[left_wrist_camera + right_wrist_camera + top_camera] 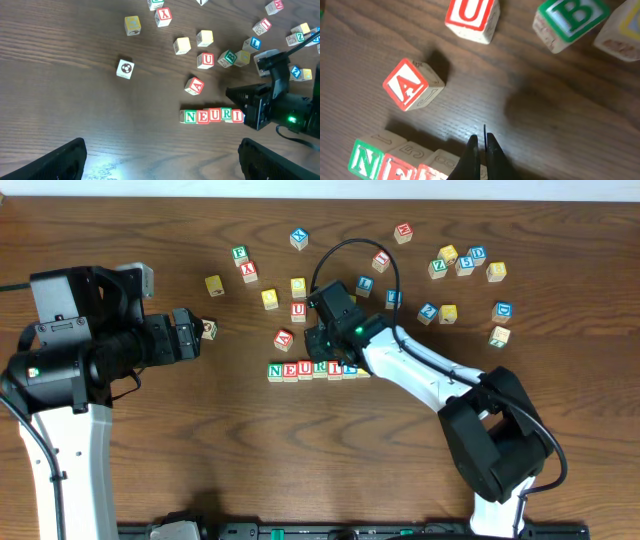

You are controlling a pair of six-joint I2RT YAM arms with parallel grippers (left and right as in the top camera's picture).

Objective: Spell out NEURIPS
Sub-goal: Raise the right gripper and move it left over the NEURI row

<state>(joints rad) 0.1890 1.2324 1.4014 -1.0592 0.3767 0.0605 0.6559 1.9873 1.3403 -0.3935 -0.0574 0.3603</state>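
A row of wooden letter cubes [310, 369] lies mid-table. From the left wrist view it reads N [190, 117], E, U, R, I [237, 116]. Its right end sits under my right arm and is hard to read. In the right wrist view the green N [366, 159] and the red cubes beside it show. My right gripper [482, 140] is shut with nothing between its fingers, its tips just over the back edge of the row's middle [322, 356]. My left gripper [160, 160] stands wide open over bare wood, far left of the row [200, 330].
A red A cube [284, 338] and a spare red U cube [298, 311] lie just behind the row. A picture-faced cube [209, 329] sits by the left fingertips. Several more cubes are scattered along the back, with a cluster at the far right [460, 260].
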